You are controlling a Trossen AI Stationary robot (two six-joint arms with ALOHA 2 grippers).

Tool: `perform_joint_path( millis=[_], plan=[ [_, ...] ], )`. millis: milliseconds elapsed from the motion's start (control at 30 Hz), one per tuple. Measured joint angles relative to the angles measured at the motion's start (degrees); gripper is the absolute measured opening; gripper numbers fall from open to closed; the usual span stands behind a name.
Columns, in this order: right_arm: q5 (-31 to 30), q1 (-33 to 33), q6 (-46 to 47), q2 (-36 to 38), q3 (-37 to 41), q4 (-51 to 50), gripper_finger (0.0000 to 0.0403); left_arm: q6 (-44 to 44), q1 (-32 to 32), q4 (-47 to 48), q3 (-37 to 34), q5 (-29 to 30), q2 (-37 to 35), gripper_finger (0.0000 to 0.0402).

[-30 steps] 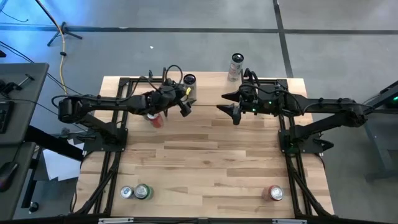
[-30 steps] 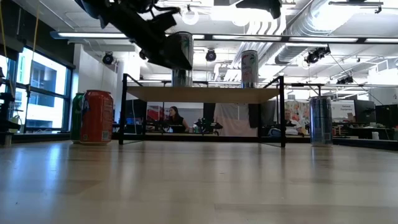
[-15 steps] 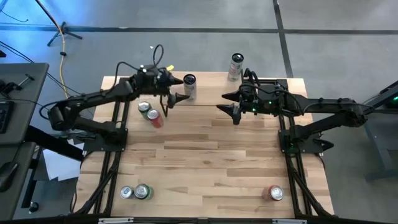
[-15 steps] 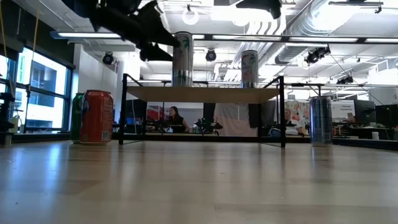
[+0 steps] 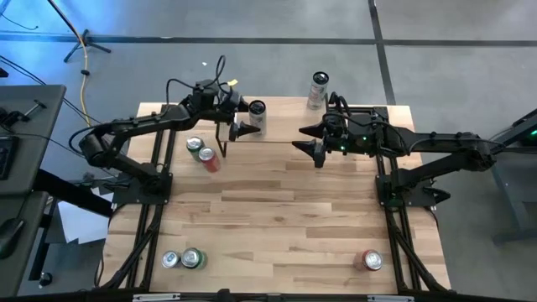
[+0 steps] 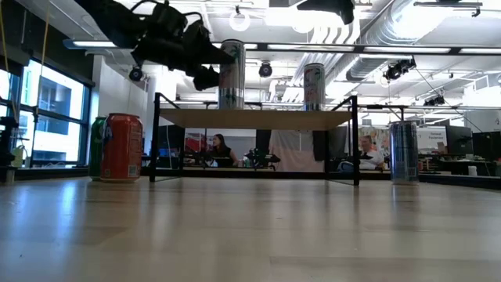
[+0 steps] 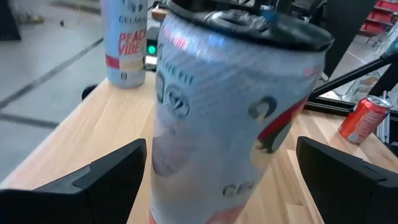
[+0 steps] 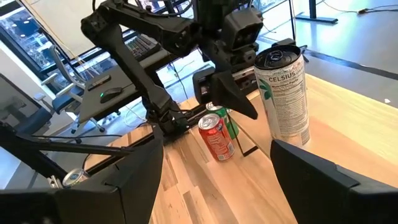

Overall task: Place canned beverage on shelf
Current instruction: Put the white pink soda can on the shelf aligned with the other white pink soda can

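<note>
A tall silver canned beverage (image 5: 257, 117) stands upright on the light-wood shelf (image 6: 254, 118), toward its left end; it also shows in the low view (image 6: 230, 74). My left gripper (image 5: 237, 120) is open, level with the can on its left side. In the left wrist view its two fingers (image 7: 93, 180) stand on either side of the can (image 7: 230, 112) without touching it. A second tall can (image 5: 318, 88) stands on the shelf farther right. My right gripper (image 5: 309, 144) hangs open and empty right of the first can, above the table.
A red can (image 5: 209, 159) and a green can (image 5: 195, 145) stand on the table at the left, under my left arm. Two cans (image 5: 183, 258) stand near the front left and a red one (image 5: 372, 260) near the front right. A silver can (image 6: 404, 151) stands right of the shelf.
My left arm has swung toward the table's far edge and turned, so its open gripper, earlier at the near side of the silver can, now has a finger on each side of it. The can has stayed upright on the shelf.
</note>
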State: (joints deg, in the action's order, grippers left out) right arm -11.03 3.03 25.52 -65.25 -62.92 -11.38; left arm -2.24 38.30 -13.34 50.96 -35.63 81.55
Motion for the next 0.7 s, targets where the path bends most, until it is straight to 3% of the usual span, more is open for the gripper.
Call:
perform_joint_path(
  millis=[467,567,700],
  plan=[
    [-0.13,0.00,1.27,0.00,0.00,0.00,0.0282,0.54,-0.02,-5.95,0.00,-2.82,3.05,0.0362],
    [-0.15,0.00,1.55,0.00,0.00,0.00,0.0282,0.55,-0.02,-6.10,0.00,-2.74,3.05,0.0337],
    [-0.15,0.00,1.68,0.00,0.00,0.00,0.0282,0.61,0.00,-6.13,0.00,-2.67,3.05,0.0275]
  ],
)
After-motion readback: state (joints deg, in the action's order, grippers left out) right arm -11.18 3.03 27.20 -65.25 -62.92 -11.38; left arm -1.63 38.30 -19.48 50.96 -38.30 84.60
